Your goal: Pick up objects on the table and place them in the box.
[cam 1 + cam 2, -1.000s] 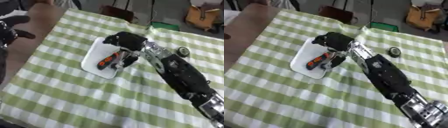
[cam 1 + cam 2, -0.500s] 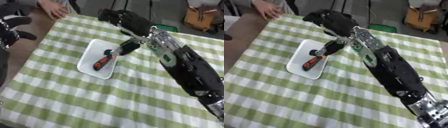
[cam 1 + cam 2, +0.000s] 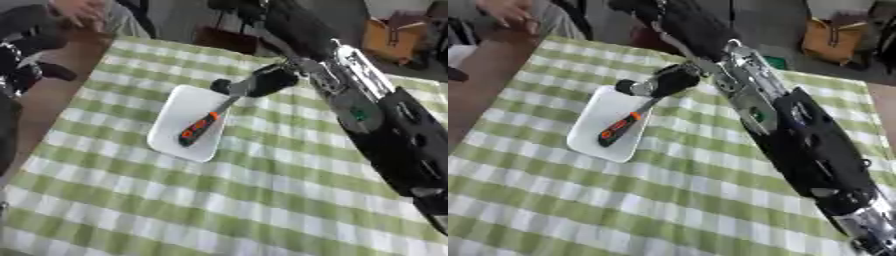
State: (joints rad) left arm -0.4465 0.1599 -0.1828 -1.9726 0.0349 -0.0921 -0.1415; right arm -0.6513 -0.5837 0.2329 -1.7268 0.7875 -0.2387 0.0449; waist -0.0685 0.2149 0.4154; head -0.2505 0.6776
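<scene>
A screwdriver [image 3: 196,129] with an orange and black handle lies slanted inside the white tray [image 3: 175,107] on the green checked cloth, its metal shaft pointing up and right. My right arm [image 3: 385,130] runs from the lower right up across the table. My right hand [image 3: 289,22] hangs blurred high above the table, with nothing in it. One dark digit [image 3: 262,81] hangs well above the tray's far corner and the shaft's tip. It touches neither. My left hand [image 3: 24,67] shows at the left edge, off the cloth, fingers relaxed.
A brown surface [image 3: 61,95] borders the checked cloth [image 3: 219,200] on the left. Beyond the far edge stand a dark chair [image 3: 229,41] and an orange-brown bag [image 3: 833,41]. My forearm covers the cloth's right part.
My right hand rose from over the tray to high above the table, leaving the screwdriver lying in the tray. The whole view has shifted too.
</scene>
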